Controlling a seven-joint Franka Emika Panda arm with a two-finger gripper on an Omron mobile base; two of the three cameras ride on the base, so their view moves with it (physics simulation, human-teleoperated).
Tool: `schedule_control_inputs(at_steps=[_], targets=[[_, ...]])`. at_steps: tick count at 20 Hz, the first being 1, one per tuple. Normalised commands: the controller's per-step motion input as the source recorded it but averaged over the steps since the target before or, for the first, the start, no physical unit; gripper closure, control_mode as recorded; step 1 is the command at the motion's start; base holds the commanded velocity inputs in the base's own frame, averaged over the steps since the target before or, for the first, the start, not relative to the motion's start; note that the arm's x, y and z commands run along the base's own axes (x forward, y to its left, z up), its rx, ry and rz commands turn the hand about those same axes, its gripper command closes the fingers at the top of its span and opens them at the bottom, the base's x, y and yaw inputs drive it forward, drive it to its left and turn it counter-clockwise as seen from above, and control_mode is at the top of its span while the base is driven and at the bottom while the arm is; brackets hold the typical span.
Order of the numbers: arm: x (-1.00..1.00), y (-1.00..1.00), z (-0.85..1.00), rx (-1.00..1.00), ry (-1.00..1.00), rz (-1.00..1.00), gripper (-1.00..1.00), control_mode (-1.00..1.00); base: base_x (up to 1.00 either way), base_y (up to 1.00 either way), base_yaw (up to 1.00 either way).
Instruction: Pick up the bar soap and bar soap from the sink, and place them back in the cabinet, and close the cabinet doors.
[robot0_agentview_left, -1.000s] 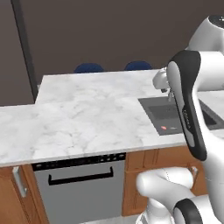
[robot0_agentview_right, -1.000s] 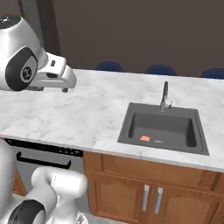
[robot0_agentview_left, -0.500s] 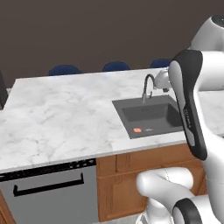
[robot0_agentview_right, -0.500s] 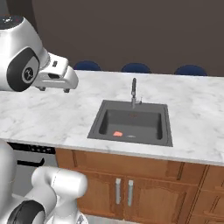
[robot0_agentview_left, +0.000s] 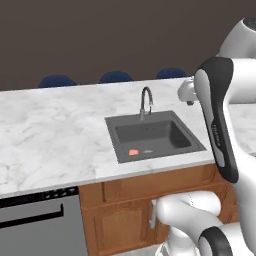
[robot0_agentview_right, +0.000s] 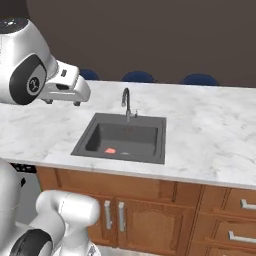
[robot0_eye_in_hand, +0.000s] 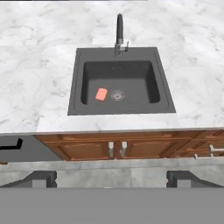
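A salmon-pink bar soap lies flat on the floor of the dark grey sink, just left of the round drain strainer. The same bar soap sits in the basin's near left part. My gripper is open, its tips wide apart, held high above the counter's front edge and looking down at the sink. It hangs in line with the faucet, and in front of the basin. The cabinet and its doors are in view.
White marble counter surrounds the sink. Below it are wooden doors, drawers to the right, and a grey dishwasher to the left. Blue stool tops stand behind the counter.
The base has driven sideways, so both base pictures shifted and the sink now sits near their middle. The arm keeps its pose, and the soap has not moved in the basin.
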Motion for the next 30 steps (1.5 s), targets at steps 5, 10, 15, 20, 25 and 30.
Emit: schedule_control_inputs(at_steps=[5,10,15,20,25,30], targets=[[0.00,0.00,0.00,0.00,0.00,0.00,-1.00,1.00,0.36,-0.34,-0.01],[0.00,0.00,0.00,0.00,0.00,0.00,-1.00,1.00,0.55,-0.05,0.00],[0.00,0.00,0.00,0.00,0.00,0.00,-1.00,1.00,0.39,0.00,-0.01],[0.00,0.00,0.00,0.00,0.00,0.00,-1.00,1.00,0.36,0.00,-0.01],[0.00,0.00,0.00,0.00,0.00,0.00,-1.00,1.00,0.30,0.00,0.00],[0.00,0.00,0.00,0.00,0.00,0.00,-1.00,1.00,0.03,0.00,0.00]])
